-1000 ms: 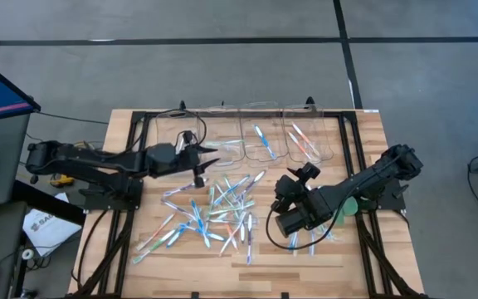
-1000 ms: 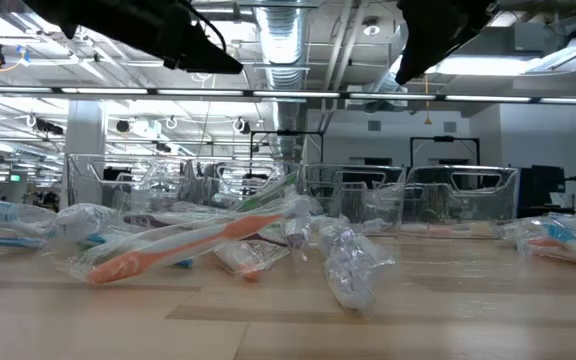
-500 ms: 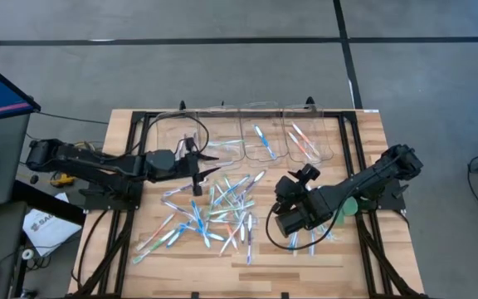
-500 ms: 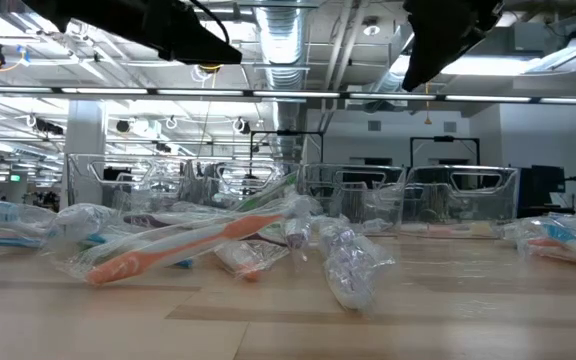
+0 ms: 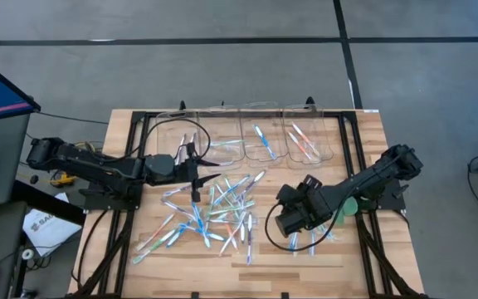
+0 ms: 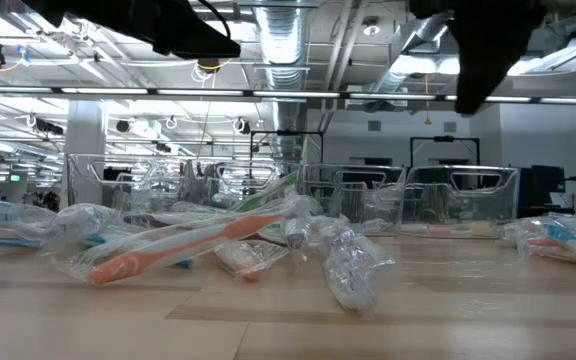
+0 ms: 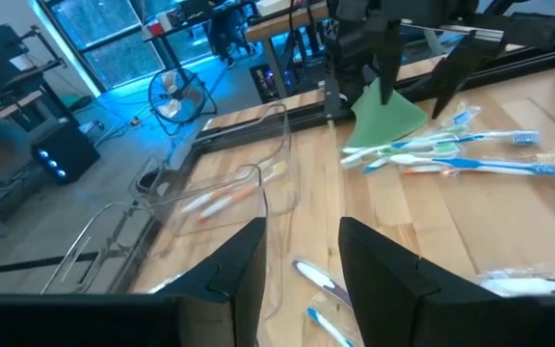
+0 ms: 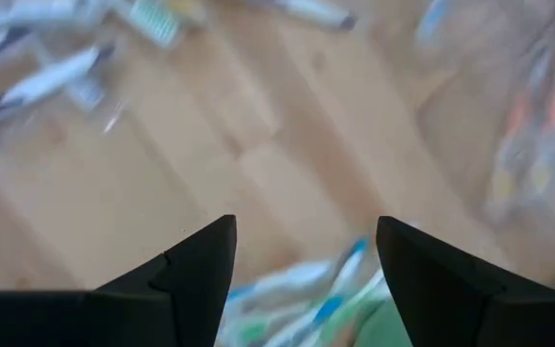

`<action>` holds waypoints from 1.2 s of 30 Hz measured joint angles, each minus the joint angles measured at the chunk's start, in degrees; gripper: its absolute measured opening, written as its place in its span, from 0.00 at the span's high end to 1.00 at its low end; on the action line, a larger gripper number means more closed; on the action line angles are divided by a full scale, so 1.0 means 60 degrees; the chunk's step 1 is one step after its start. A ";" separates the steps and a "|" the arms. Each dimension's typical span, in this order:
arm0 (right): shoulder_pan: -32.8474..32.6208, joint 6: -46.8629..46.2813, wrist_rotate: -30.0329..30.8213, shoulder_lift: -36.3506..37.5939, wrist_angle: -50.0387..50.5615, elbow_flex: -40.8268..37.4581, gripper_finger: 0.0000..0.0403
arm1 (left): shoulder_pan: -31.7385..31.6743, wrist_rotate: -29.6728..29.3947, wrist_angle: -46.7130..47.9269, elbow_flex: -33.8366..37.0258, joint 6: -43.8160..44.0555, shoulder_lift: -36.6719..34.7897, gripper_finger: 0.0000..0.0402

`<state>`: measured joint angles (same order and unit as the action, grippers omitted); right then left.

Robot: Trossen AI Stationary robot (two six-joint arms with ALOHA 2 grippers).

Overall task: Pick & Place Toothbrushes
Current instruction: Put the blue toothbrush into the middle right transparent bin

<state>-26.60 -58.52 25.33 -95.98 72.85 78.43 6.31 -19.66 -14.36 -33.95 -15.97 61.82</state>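
— Where were the toothbrushes?
— Piled mid-worktop, a few in the bins.
— Your end effectors?
— My left end effector hovered over the pile, fingers apart, empty. My right end effector was spread wide, empty.

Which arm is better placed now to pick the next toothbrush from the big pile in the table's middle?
Probably the left. The left gripper, open and empty, hangs at the edge of the toothbrush pile. The right gripper, open too, is beside a smaller group of toothbrushes nearer its own side.
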 joint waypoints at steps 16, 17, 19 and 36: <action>-0.0644 -0.2305 -0.1789 0.0036 0.1725 -0.0278 0.40 | 0.0030 0.0000 0.1045 0.0000 0.0566 0.0004 0.69; -0.0688 -0.2522 -0.2034 0.0036 0.1591 -0.0413 0.40 | 0.0030 0.0000 0.1096 0.0000 0.0566 0.0004 0.69; -0.0756 -0.2818 -0.2578 0.0036 0.1062 -0.0766 0.40 | 0.0029 0.0000 0.1120 0.0000 0.0566 0.0004 0.69; -0.1324 -0.2787 -0.3987 0.0022 -0.2147 -0.1621 0.41 | 0.0025 0.0000 0.1116 0.0000 0.0568 0.0004 0.69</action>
<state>-34.54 -75.24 1.41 -95.85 59.97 68.71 6.46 -19.66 -7.66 -33.95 -12.57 61.84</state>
